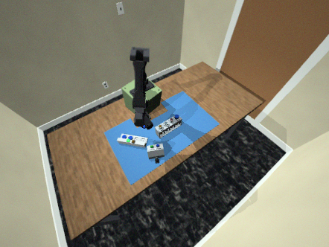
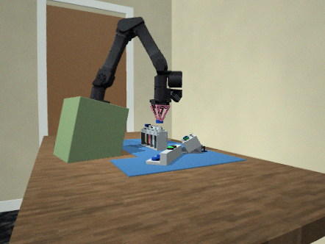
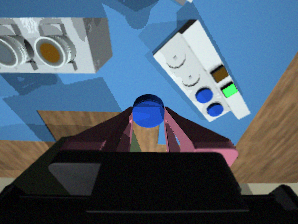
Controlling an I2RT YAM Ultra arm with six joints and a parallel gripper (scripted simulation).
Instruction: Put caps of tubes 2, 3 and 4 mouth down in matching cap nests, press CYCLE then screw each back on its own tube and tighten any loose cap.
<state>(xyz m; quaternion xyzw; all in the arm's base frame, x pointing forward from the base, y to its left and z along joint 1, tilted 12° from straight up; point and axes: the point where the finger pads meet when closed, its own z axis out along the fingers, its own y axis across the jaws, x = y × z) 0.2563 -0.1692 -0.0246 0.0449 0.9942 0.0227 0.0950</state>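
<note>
My gripper is shut on a blue cap and holds it in the air above the blue mat, between the cap tray and the decapping station; it also shows in the exterior view. The cap tray lies to the right in the wrist view, with two blue caps in the nests at one end and two empty nests. Its green lamp is lit and the amber lamp is dark. The decapping station shows open tubes, one amber. One tube carries a blue cap.
A small key box with a blue and a green key stands on the mat near the table's front edge. A green block holds the arm's base. The mat lies on a wooden table.
</note>
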